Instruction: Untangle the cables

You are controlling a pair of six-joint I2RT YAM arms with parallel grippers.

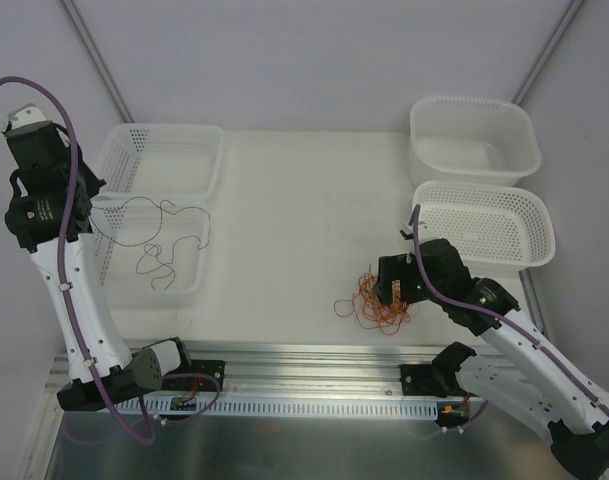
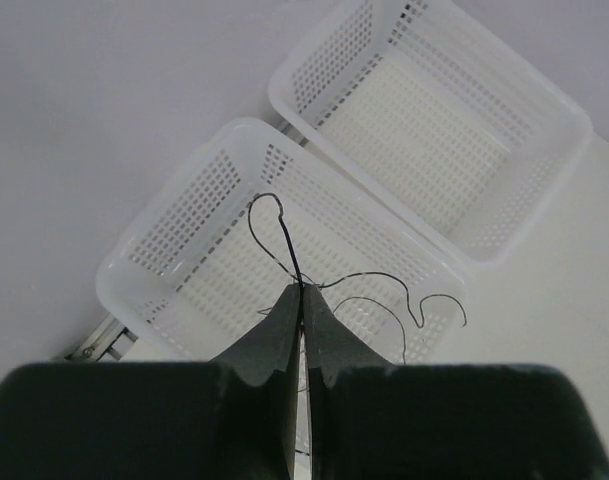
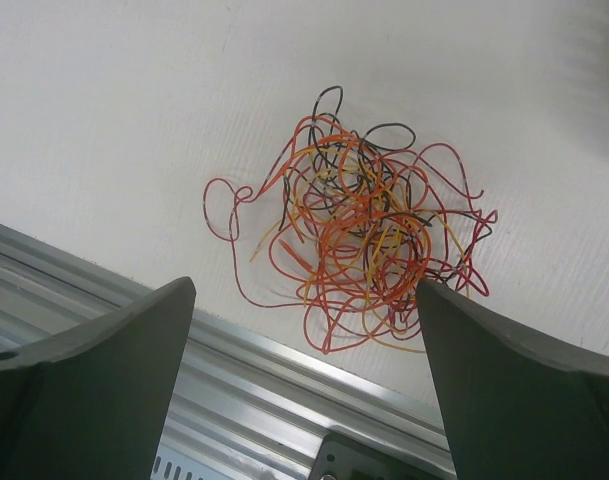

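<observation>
The white table [image 1: 304,200] is stretching out under both my arms, with a ribbed metal rail [image 1: 304,355] running along its near edge. Four white plastic containers are sitting on it. A solid-walled tub [image 1: 474,135] is standing at the far right, and a perforated basket [image 1: 484,222] is sitting just near of it. Two more perforated baskets are lying at the left, a far one [image 1: 164,160] and a near one [image 1: 134,280], close beside each other.

The tangle of cables [image 3: 364,240] is resting on the bare table at the near right, just beyond the rail. It is showing as a loose, roundish clump of very thin curly strands. Orange and red are dominating, and black and pale yellow are threading through. One red loop is straying out to the clump's left side.

A single black cable [image 2: 284,240] is lying apart from that clump, over at the left. It is rising in a small hook above my fingertips and trailing in slack curls over the near left basket.

My right gripper [image 3: 304,288] is hovering just above the tangle. Its fingers are spread wide and are gripping nothing, and the clump is showing between them. My left gripper [image 2: 302,292] is pressing its fingers fully together, pinching the black cable at the very tips.
</observation>
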